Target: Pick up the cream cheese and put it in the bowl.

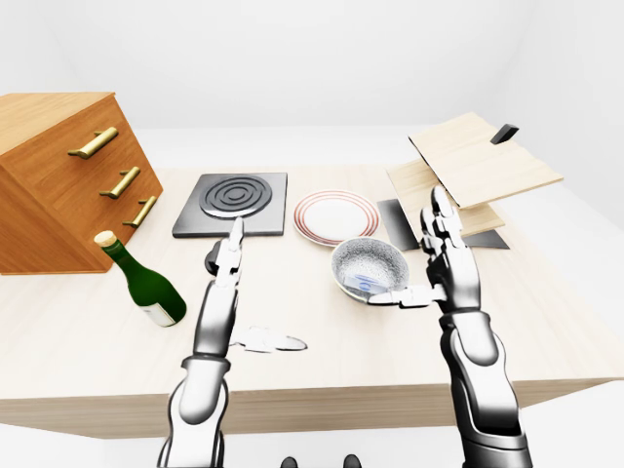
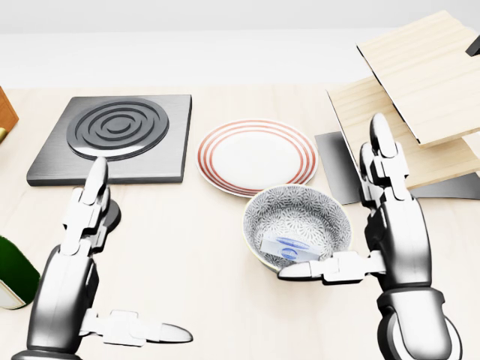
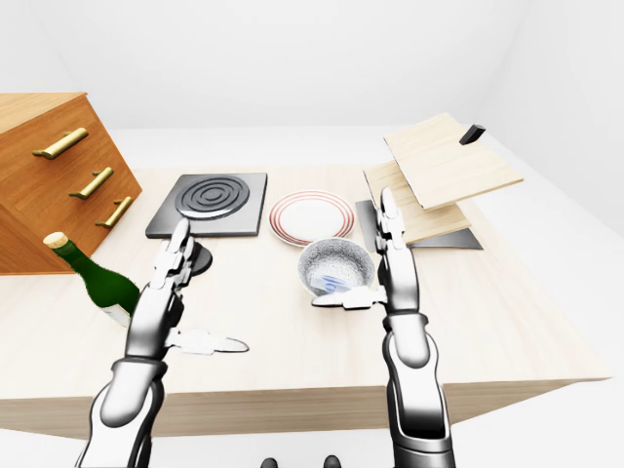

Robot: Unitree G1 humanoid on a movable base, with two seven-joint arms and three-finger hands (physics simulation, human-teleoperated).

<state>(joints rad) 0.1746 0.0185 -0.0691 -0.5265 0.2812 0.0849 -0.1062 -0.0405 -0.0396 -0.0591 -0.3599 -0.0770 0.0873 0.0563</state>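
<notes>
The cream cheese, a small white pack with blue print, lies inside the patterned grey bowl at the middle of the head view. My right hand stands open just right of the bowl, fingers upright, thumb reaching over the bowl's near rim. At the lower left my left hand is open and holds nothing, fingers pointing up and thumb stretched to the right.
A red-rimmed plate sits above the bowl, a stove plate with its black knob to the left. A green bottle and wooden drawer cabinet stand far left. Wooden boards lie stacked at the right.
</notes>
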